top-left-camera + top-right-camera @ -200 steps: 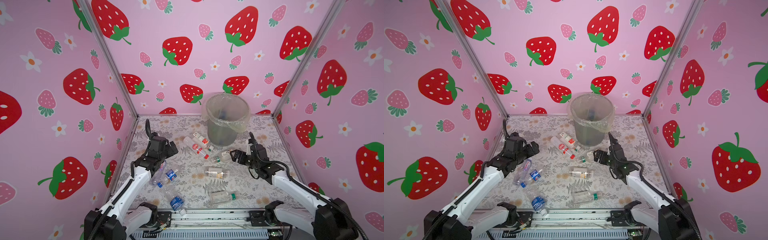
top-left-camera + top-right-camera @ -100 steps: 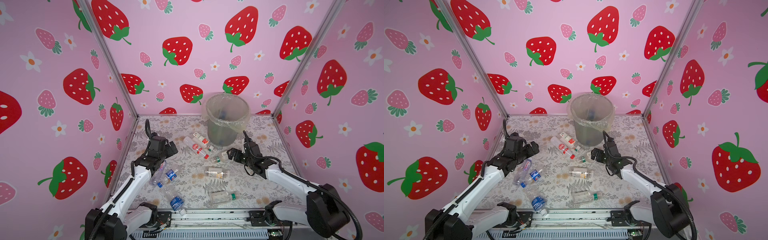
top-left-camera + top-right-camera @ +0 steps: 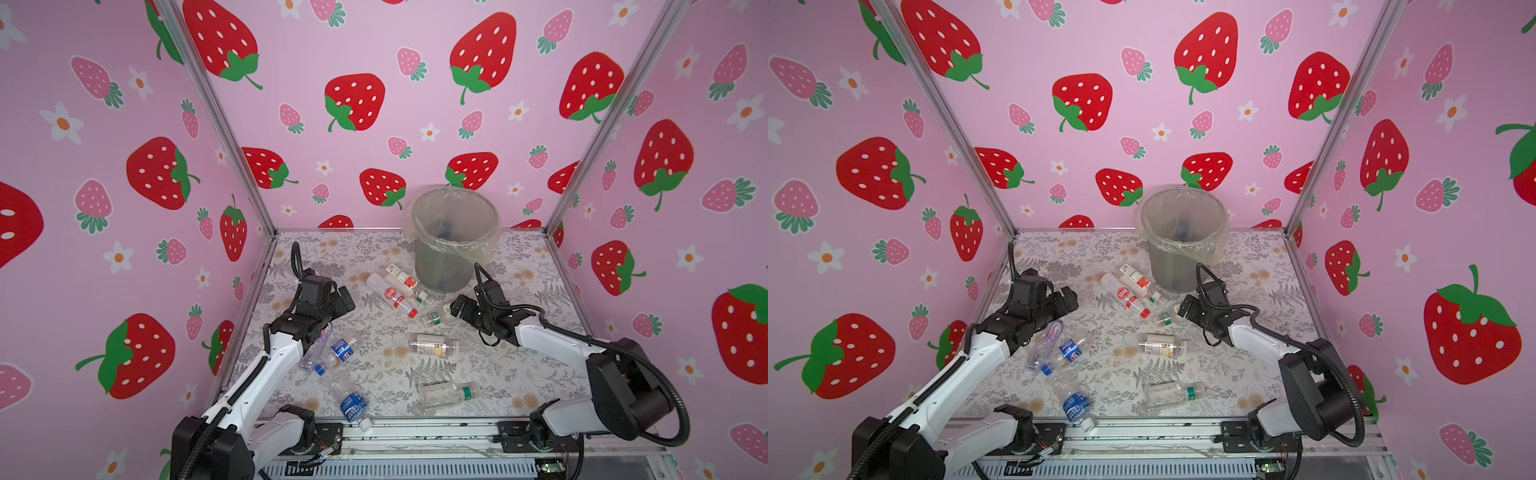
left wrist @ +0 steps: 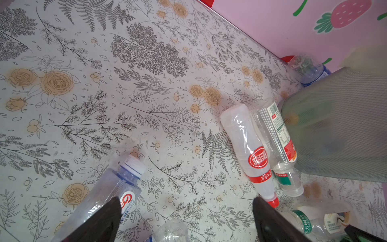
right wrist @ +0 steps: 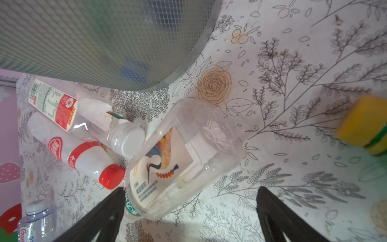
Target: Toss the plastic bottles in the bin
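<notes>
Plastic bottles [image 3: 434, 345] are lying scattered mid-surface to front edge; bin [image 3: 446, 266] at back edge. R gripper [image 5: 189, 193], wide open & empty, is being brought in toward the green-banded bottle [image 5: 178, 146] beside the bin, so next pick is being set up; L gripper [image 4: 186, 204], open & empty, is being kept still.

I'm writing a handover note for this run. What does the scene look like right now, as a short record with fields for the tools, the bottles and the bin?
left tool: open, empty, above the table by the white-capped bottle
right tool: open, empty, facing the picture-label bottle
bottles out: at least eight, lying on the table
nearest the bin: two red-labelled bottles
in bin: some items show through the wall, count unclear
task: unfinished
</notes>
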Controlling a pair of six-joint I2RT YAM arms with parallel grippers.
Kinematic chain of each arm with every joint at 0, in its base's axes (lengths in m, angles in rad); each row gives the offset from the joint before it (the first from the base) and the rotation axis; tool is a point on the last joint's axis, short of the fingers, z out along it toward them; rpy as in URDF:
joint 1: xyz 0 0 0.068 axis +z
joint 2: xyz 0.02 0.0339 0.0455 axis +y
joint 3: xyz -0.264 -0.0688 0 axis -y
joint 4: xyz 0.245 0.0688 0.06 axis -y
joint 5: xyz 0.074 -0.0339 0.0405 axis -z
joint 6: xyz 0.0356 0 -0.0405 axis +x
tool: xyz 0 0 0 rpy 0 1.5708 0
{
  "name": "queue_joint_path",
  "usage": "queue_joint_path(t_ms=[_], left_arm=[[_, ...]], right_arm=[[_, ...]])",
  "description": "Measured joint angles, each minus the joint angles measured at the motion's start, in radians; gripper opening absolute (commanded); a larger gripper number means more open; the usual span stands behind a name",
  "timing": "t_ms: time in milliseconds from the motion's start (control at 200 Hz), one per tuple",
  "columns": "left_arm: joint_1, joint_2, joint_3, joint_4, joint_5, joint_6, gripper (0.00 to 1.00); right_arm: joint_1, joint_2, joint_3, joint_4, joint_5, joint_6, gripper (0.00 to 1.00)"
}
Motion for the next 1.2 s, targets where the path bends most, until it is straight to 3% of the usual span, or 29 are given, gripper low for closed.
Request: queue_joint_path(t_ms=[555, 655, 745, 815, 1015, 1201], left_arm=[[0.005, 0.000, -0.015, 0.004, 0.023, -0.014, 0.99], [0.005, 0.000, -0.020, 0.005, 0.024, -0.018, 0.99], [0.005, -0.002, -0.026, 0.004, 0.024, -0.018, 0.99], [0.005, -0.002, -0.027, 0.004, 0.024, -0.018, 0.99], [0.005, -0.002, -0.027, 0.004, 0.025, -0.018, 0.99], [0.006, -0.002, -0.027, 0.004, 0.026, -0.018, 0.99]], right_arm=[[0.009, 0.252, 0.185, -0.070, 0.060, 0.176, 1.00], [0.011, 0.253, 0.185, -0.077, 0.071, 0.193, 0.85], [0.012, 0.253, 0.183, -0.089, 0.079, 0.195, 0.82], [0.012, 0.253, 0.181, -0.092, 0.085, 0.198, 0.71], [0.012, 0.225, 0.146, -0.093, 0.096, 0.188, 0.62], [0.010, 0.135, 0.093, -0.121, 0.128, 0.181, 0.62]])
